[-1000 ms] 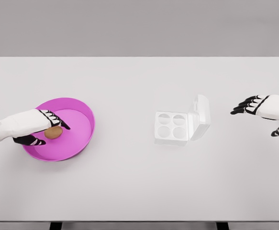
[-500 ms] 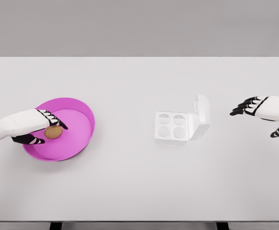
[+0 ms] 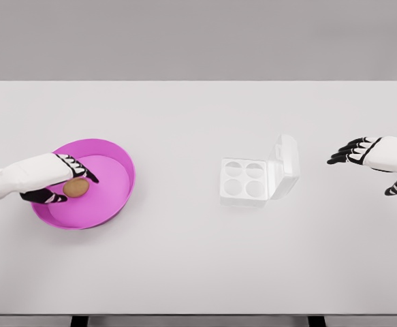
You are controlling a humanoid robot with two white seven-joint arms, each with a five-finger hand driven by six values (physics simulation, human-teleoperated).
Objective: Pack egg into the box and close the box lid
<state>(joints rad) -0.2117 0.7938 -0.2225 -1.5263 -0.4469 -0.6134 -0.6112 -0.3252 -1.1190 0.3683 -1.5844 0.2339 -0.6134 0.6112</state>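
- Your left hand [image 3: 55,182] reaches in from 9 o'clock over the pink bowl [image 3: 116,194]; thumb and fingers curl around the brown egg [image 3: 76,188], which sits in the bowl's left half, long axis running roughly 9 to 3.
- The white box [image 3: 244,181] lies right of centre, four cups empty, lid [image 3: 286,166] standing up on its 3 o'clock side.
- Your right hand [image 3: 361,151] hovers at 3 o'clock, fingers spread, holding nothing, apart from the box.
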